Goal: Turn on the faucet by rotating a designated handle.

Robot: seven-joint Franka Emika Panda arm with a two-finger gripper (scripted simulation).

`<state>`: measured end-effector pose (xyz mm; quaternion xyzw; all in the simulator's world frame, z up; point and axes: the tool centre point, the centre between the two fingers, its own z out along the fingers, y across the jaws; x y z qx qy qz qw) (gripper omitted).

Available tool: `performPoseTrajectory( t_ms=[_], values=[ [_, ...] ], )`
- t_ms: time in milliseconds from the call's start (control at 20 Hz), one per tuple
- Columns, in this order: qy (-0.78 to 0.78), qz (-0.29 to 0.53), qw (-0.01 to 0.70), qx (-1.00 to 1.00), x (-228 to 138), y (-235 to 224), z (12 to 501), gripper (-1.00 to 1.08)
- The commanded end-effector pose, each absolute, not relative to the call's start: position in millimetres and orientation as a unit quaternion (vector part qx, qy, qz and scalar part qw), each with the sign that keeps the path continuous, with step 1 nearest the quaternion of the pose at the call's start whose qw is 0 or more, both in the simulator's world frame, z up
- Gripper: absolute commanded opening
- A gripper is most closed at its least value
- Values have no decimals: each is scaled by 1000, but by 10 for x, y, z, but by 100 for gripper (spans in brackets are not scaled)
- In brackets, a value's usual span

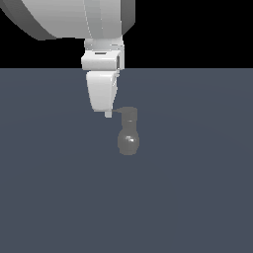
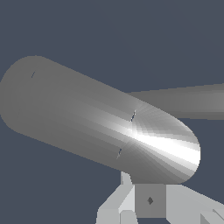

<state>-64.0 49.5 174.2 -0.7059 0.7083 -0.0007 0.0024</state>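
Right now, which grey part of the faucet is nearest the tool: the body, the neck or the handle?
The handle: the thin lever sticking sideways from the neck top, its tip at the tool. The bulbous body sits lower, farther away.

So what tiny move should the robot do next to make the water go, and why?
Probably a small sideways push on the handle to start turning it. In the exterior view the end effector sits right at the lever's free end, beside the faucet. Whether they already touch, I cannot tell.

No legible text or markings.
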Motion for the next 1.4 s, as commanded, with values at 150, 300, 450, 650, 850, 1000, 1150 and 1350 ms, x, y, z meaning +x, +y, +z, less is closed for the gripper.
performPoseTrajectory(
  t_ms=[150, 300, 450, 650, 850, 1000, 1150, 1350],
  values=[
    [712, -1, 2, -702, -707, 152, 1739, -100],
    [713, 0, 1, -701, -751, -34, 1735, -100],
    [713, 0, 0, -701, -794, -222, 1732, -100],
    [699, 1, 3, -715, -791, -76, 1747, -100],
    [701, 1, 3, -713, -729, -199, 1744, -100],
    [703, 1, 2, -711, -683, -289, 1742, -100],
    [704, 0, 2, -710, -638, -379, 1741, -100],
    [706, 0, 2, -708, -579, -499, 1738, -100]
  ],
)
